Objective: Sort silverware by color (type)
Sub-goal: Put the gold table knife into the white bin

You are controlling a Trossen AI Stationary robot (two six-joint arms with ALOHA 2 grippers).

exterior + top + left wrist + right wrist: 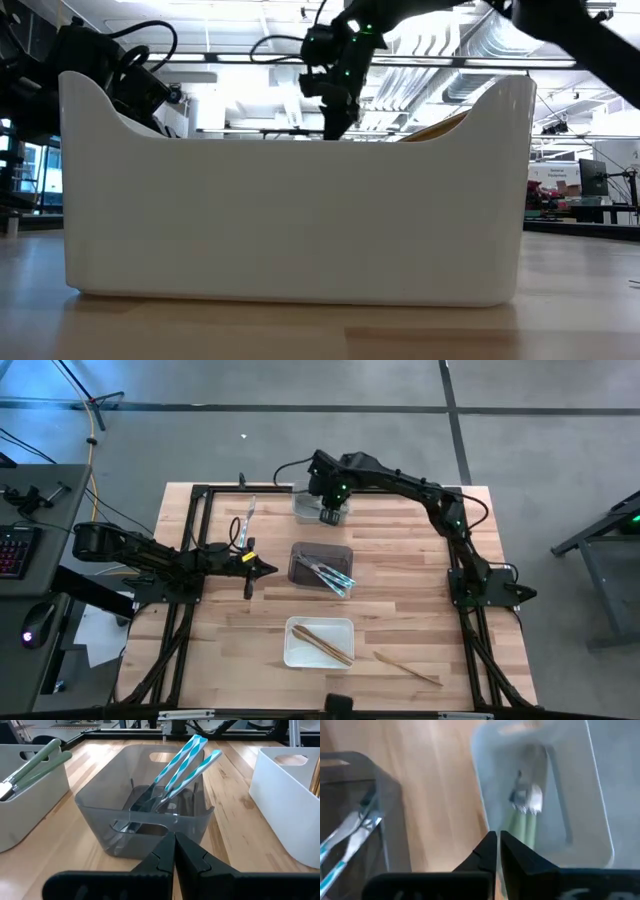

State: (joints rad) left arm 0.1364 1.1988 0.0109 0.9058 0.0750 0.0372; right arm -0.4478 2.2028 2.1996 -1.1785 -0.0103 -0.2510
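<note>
Right gripper (pixel 331 515) hangs over the pale far bin (pixel 303 507), fingers pressed together, nothing between them. In the right wrist view the green utensils (pixel 524 822) lie in that bin right below and just ahead of the fingertips — so this looks like the tail of a drop-off, and the next step is a new pick.

Left gripper (pixel 262 568) waits low at the table, tips closed and empty, pointed at the dark middle bin (pixel 100 805) just in front of it. Blue-striped utensils (pixel 182 762) lean inside that bin, handles up past the rim.

What's left, as far as I can tell: one tan wooden piece (pixel 407 667) loose on the table, well away from the right gripper on the near side, beside the white near bin (pixel 293 650) that already holds wooden ones (pixel 322 642). Also something pale (pixel 246 522) lying on the table behind the left gripper — too small to name.

To do it well: lift the right gripper straight up clear of the bin wall before swinging, open the fingers before descending, come down across the thin handle near its middle — not along it. The piece lies flat on wood, so fingertips must nearly touch the table or it will skid. Keep clear of the left arm.
</note>
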